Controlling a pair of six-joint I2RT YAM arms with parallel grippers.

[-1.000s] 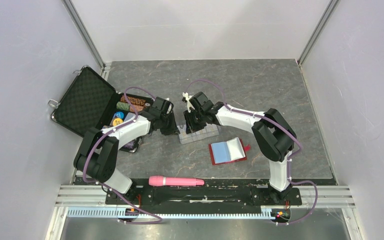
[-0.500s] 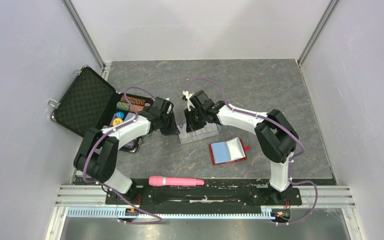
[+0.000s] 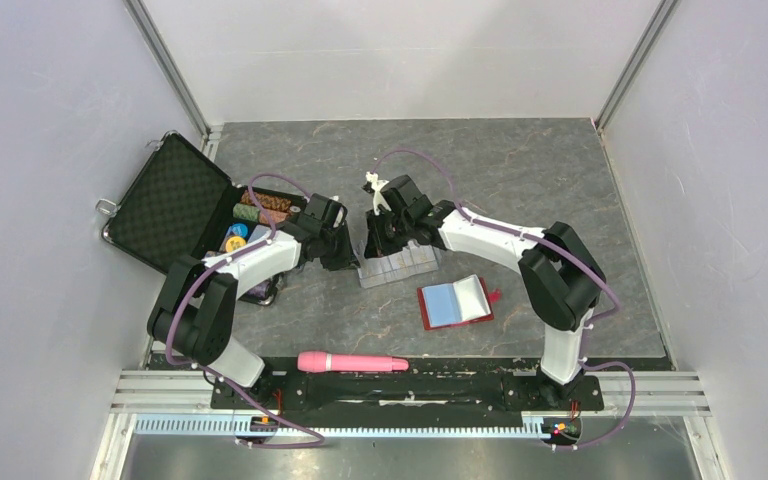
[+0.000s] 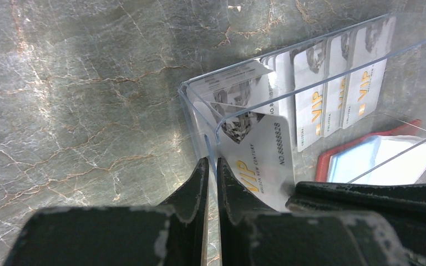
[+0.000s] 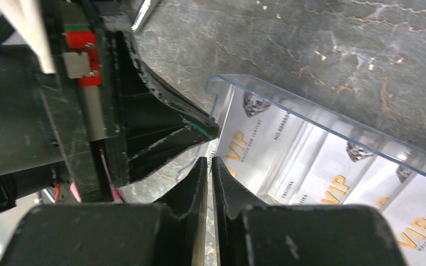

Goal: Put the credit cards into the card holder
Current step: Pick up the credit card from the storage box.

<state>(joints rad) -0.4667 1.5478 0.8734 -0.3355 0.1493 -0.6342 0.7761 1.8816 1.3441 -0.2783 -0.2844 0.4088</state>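
Marble tabletop (image 3: 520, 170): left tool (image 4: 211, 164) pinches clear case (image 4: 197, 108), right tool (image 5: 208, 160) pinches credit card (image 4: 260, 152).

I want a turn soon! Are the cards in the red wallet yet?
Nothing done yet: the wallet lies open, no card seen in it. The left tool grips the clear case; the right tool seems to pinch one card. All the cards are left to move.
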